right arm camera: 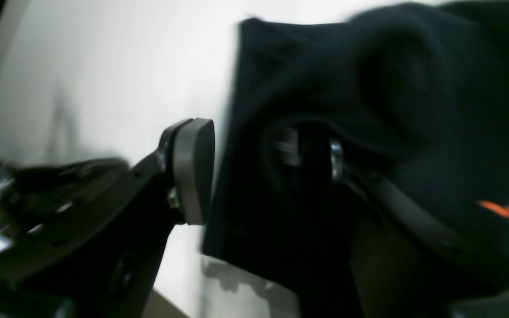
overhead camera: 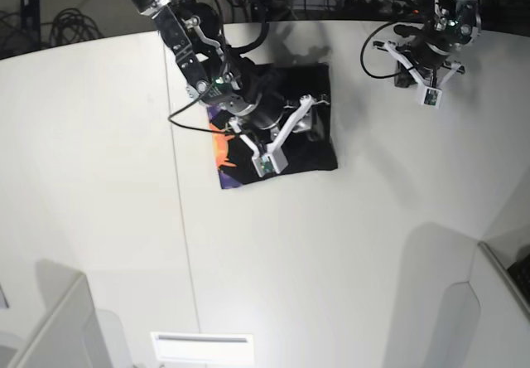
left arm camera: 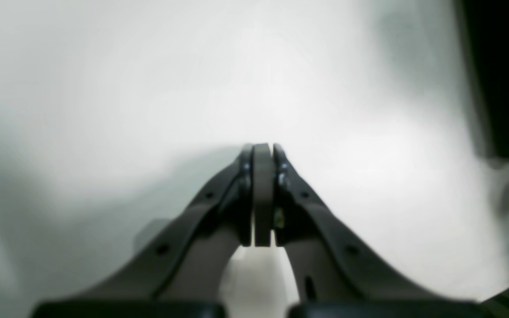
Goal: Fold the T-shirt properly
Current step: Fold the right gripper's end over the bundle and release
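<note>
- The T-shirt (overhead camera: pixel 277 128) lies on the white desk (overhead camera: pixel 348 260) toward its far edge, a little left of the middle in the base view. It is already gathered into a compact, roughly square black packet, well apart from the desk's near edge.
- A strip of the orange and purple print shows along the packet's left side, so one layer there is turned print-side out, not fully tucked under.
- The right tool (right arm camera: pixel 254 176) sits well above the packet. In the right wrist view its jaws stand apart: one grey pad (right arm camera: pixel 192 170) is clear of the cloth, just beside its edge, while the other finger is in the air above the dark cloth. I judge it as part open and empty, not clamped on the cloth.
- The left tool (left arm camera: pixel 262 194) is closed with its pads pressed together and nothing between them. It hangs over bare desk near the far right corner, well apart from the T-shirt.
- Judgement on progress: the main folds look done, since the garment is small and has fairly straight edges. The task seems close to its end.
- What seems left: bringing the right tool down to the cloth, then flattening the bunched fold under it. The packet's far right corner looks slightly rumpled, though the view is too small to be sure.
</note>
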